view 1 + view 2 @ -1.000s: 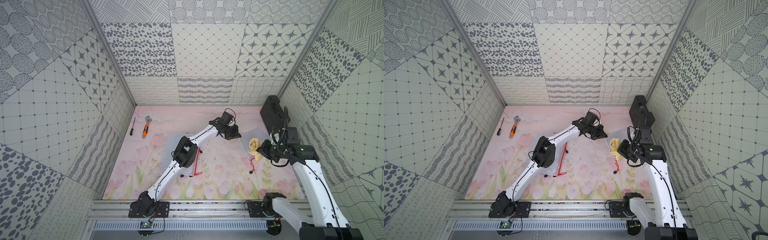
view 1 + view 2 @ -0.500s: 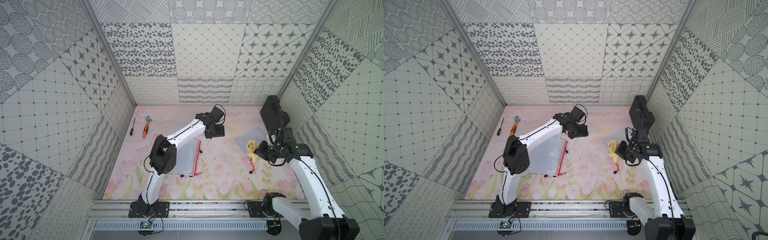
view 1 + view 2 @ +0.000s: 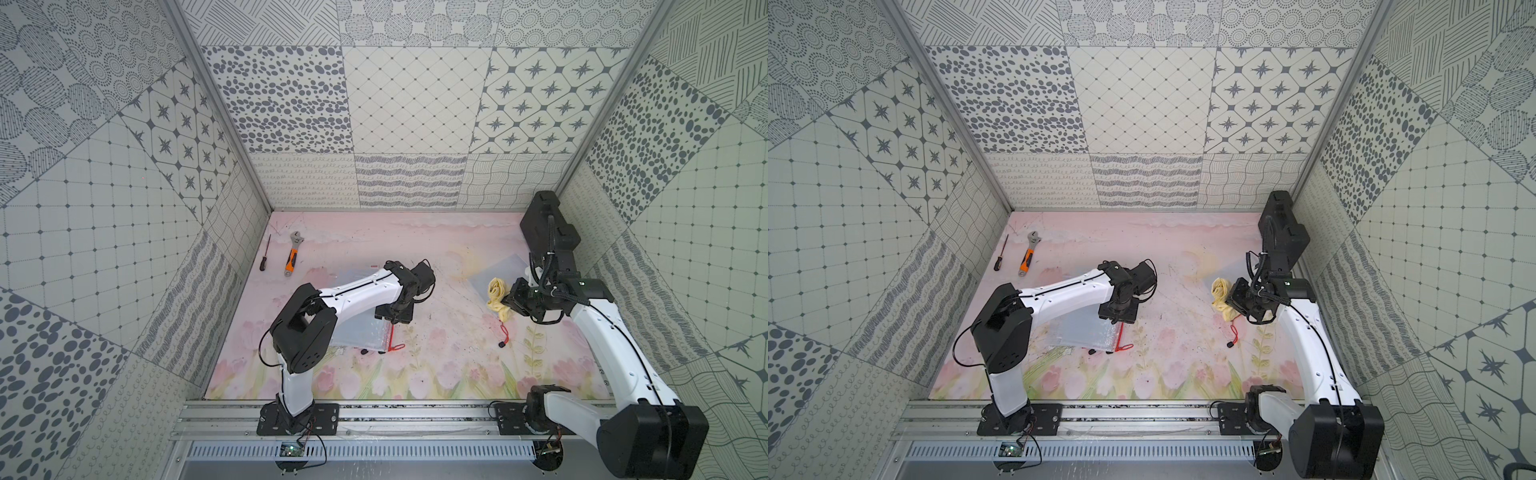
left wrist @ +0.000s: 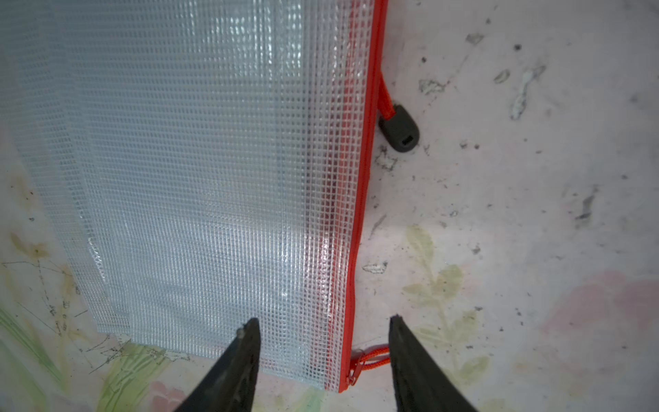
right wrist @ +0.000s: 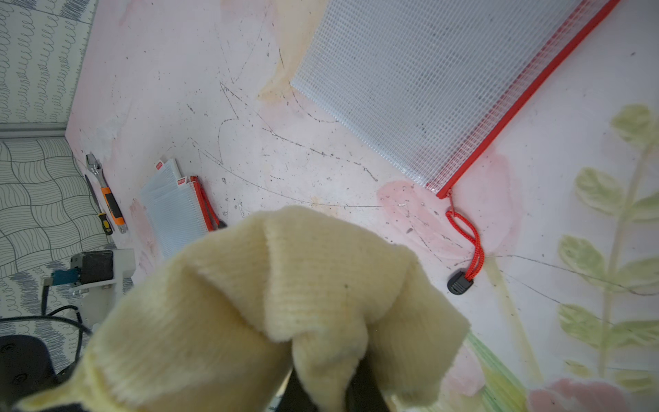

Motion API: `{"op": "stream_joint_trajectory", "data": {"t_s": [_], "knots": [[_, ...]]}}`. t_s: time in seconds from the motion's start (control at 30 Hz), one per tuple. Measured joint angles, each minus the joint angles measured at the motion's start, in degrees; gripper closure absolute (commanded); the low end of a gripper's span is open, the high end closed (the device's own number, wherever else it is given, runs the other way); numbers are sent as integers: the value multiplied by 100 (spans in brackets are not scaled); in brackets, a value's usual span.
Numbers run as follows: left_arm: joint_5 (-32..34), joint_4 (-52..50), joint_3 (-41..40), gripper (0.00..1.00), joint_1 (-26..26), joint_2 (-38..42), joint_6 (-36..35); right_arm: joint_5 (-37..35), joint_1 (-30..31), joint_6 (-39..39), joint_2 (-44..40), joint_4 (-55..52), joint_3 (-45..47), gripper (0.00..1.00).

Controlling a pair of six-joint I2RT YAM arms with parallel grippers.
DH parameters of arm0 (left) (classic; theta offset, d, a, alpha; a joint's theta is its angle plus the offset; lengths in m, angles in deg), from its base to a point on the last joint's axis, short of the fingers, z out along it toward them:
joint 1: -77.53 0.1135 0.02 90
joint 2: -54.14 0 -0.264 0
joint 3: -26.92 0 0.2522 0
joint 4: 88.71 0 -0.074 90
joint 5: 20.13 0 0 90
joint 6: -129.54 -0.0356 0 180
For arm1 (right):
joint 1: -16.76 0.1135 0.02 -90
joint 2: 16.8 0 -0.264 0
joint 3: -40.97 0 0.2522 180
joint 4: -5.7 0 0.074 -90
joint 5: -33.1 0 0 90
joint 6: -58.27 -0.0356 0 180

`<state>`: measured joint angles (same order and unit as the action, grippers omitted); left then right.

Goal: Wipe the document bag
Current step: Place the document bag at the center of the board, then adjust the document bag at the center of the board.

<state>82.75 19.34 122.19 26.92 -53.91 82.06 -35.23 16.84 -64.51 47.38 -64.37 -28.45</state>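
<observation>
- Document bag of clear grid-mesh plastic with a red zip (image 4: 196,160) lies flat on the pink floral mat (image 4: 535,249), its zip corner below the parted, empty jaws of my left gripper (image 4: 322,319).
- My right gripper (image 3: 510,300) clamps a pale yellow cloth (image 5: 285,303) near a second such bag (image 5: 410,82).

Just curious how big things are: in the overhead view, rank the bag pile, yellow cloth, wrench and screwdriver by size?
1. bag pile, partly hidden
2. yellow cloth, bulkier, though held nearer the camera
3. wrench, similar length
4. screwdriver
</observation>
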Motion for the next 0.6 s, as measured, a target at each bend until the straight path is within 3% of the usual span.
{"op": "stream_joint_trajectory", "data": {"t_s": [0.23, 0.43, 0.6], "knots": [[92, 61, -50, 49, -66, -409, 20, 17, 142, -22, 0, 74, 160, 100], [90, 162, 35, 58, -81, -686, 22, 17, 146, -22, 0, 94, 254, 100], [129, 160, 118, 79, -85, -872, 33, 17, 149, -22, 0, 103, 319, 100]]}}
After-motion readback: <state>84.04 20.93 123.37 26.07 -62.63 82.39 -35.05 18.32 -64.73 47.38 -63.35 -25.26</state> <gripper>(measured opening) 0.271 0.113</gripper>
